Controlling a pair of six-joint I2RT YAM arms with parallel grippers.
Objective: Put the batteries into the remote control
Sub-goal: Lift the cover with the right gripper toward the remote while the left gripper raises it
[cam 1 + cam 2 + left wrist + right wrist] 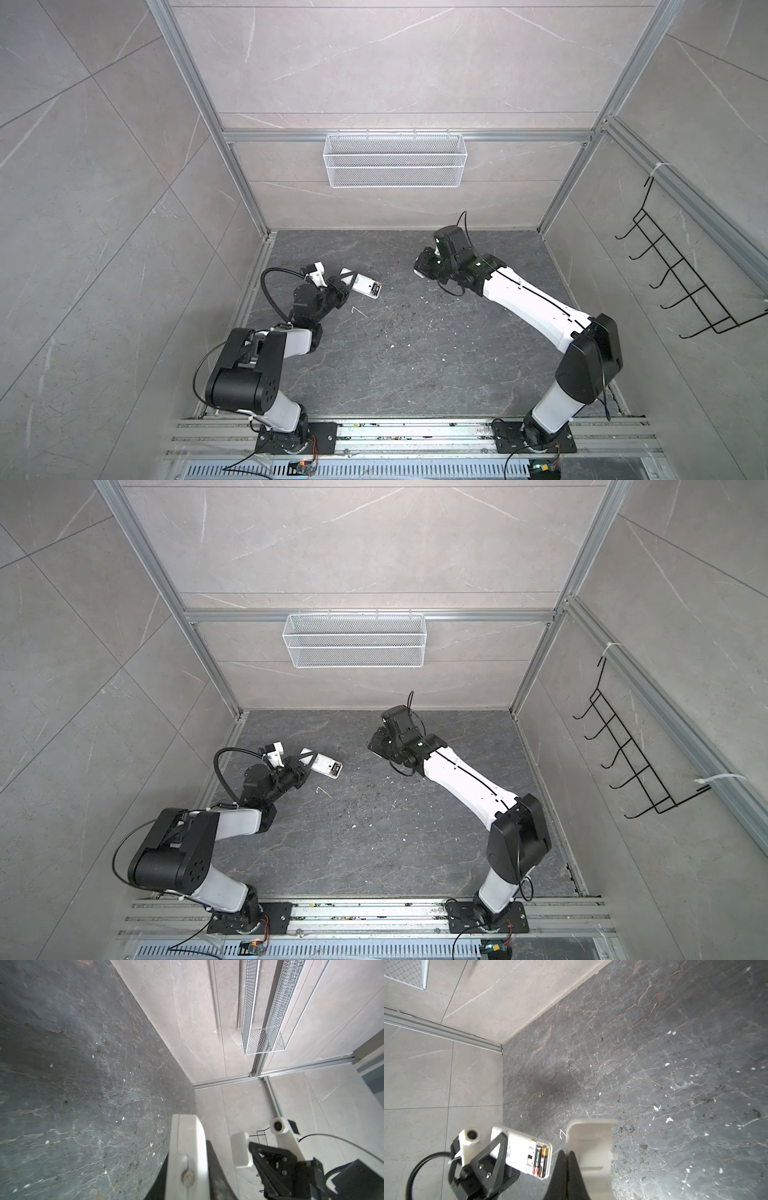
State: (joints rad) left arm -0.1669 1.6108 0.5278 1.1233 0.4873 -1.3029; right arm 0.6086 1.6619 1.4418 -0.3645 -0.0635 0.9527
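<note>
Dark stone tabletop (654, 1053) lies below both arms. Left gripper (348, 284) clamps the remote control (521, 1151) near one end at the tabletop's left side, compartment open, 2 batteries (542, 1159) seated inside. Right gripper (568, 1158) pinches the battery cover (591, 1147). Remote judged light, rigid, smooth: hold by long edges, clear of the compartment.

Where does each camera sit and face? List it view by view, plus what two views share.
Top views: high above the robot's base, facing down and forward over the table to the wire basket; left arm and right arm show whole.
Left wrist: on the left arm, facing the back corner along the held remote control; the right gripper shows.
Right wrist: on the right arm, facing the table past its battery cover; the left gripper shows.
Shared: both wrist views show the remote control.
</note>
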